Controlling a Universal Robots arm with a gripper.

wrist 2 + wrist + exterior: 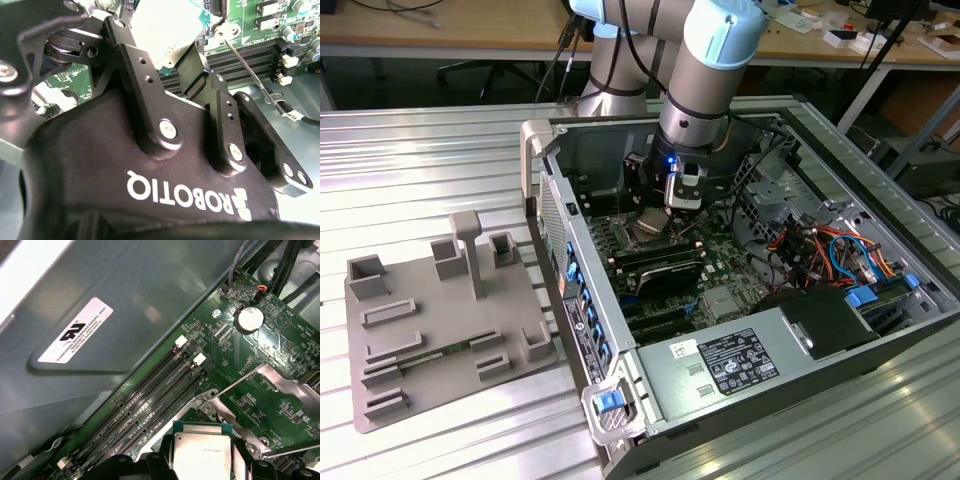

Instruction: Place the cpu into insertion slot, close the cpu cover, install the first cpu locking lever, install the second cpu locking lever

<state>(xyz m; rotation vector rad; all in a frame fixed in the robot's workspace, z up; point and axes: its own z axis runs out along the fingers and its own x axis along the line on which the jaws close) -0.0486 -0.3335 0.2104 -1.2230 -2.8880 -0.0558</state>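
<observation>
My gripper [200, 467] is shut on the cpu [201, 452], a thin square chip with a silvery top and greenish rim, held by its edges between the black fingers [135, 60]. In the second wrist view the cpu [162, 30] sits between the two fingertips above the green board. In the exterior view the gripper [660, 212] reaches down into the open computer case. The insertion slot [199, 414] shows just beyond the chip's edge, mostly hidden by it. The silvery cpu cover [285, 385] lies to one side with a thin locking lever [235, 382] along it.
Long black memory slots [150, 405] run beside the socket, with a coin battery [248, 318] farther along the board. The case wall [100, 355] stands close. Cables [820, 250] and a power supply [720, 365] fill the case; a grey fixture tray [430, 320] sits at the exterior view's left.
</observation>
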